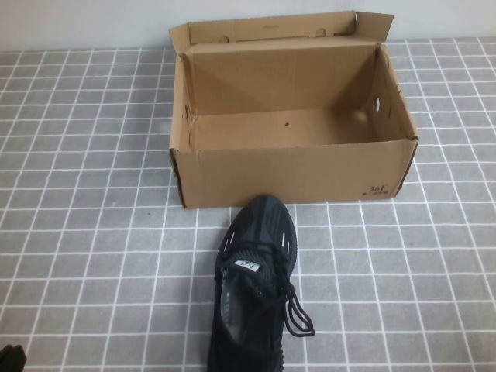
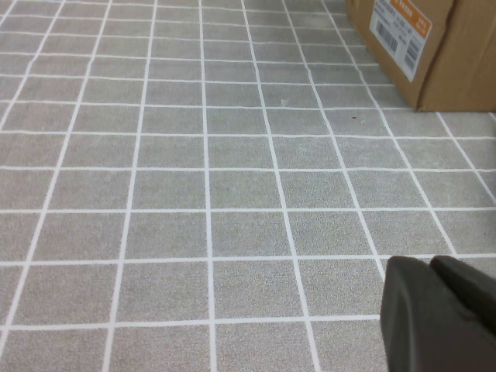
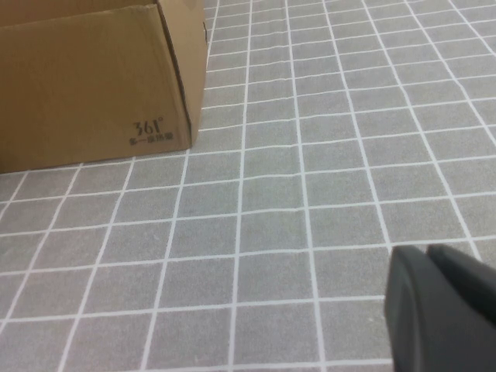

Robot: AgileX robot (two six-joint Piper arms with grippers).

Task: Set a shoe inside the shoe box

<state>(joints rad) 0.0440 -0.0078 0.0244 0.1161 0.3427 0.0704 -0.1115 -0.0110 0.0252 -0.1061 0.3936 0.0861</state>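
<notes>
The black knit shoe lies on the tiled surface just in front of the shoe box, toe pointing at its front wall, heel cut off by the view's near edge. The brown cardboard shoe box stands open and empty at the back centre, flaps upright. A box corner shows in the left wrist view and in the right wrist view. My left gripper is shut and empty, low over the tiles at the near left, where a dark bit of it shows. My right gripper is shut and empty, right of the box.
The surface is a grey cloth with a white grid. A white and orange label is on the box's left end wall. A pale wall runs behind the box.
</notes>
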